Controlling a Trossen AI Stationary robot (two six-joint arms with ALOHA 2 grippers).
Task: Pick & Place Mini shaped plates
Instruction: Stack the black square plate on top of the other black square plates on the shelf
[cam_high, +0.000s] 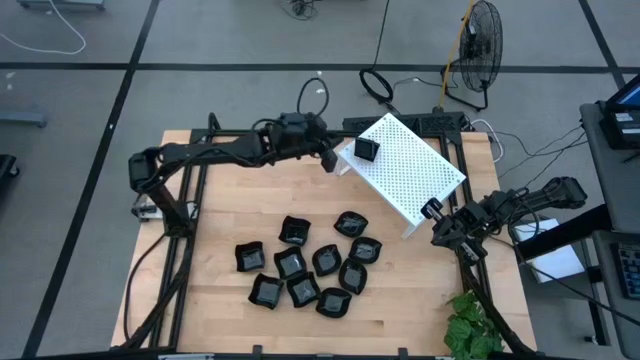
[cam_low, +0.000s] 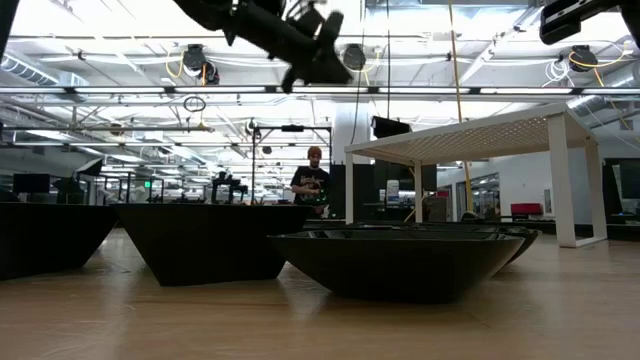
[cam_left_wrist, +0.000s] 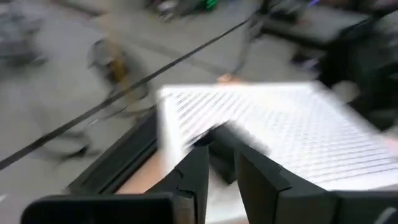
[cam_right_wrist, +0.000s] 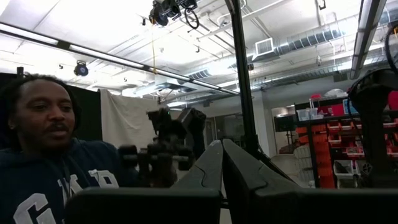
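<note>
Mini shaped plates (cam_high: 305, 268) lie in a loose cluster on your pale wooden table (cam_high: 215, 210), toward its front middle; you can count ten glossy black dishes there from above. One more black plate (cam_high: 366, 149) sits on top of the white perforated rack (cam_high: 410, 168), near its far left corner. The rack stands at an angle at the table's back right. Your left gripper (cam_high: 329, 158) hovers just beside that corner of the rack, close to the lone plate, and its fingers (cam_left_wrist: 198, 169) stand a little apart with nothing between them. Your right gripper (cam_high: 436, 231) waits near the rack's front right leg, its fingers pressed together and empty. Around the table you have a grey tiled floor, cables, a standing fan (cam_high: 482, 52) behind and a green plant (cam_high: 470, 325) at the front right corner. A person (cam_right_wrist: 46, 155) in a dark hooded top shows in the right wrist view, and another person (cam_low: 312, 183) stands far back in the low view.
</note>
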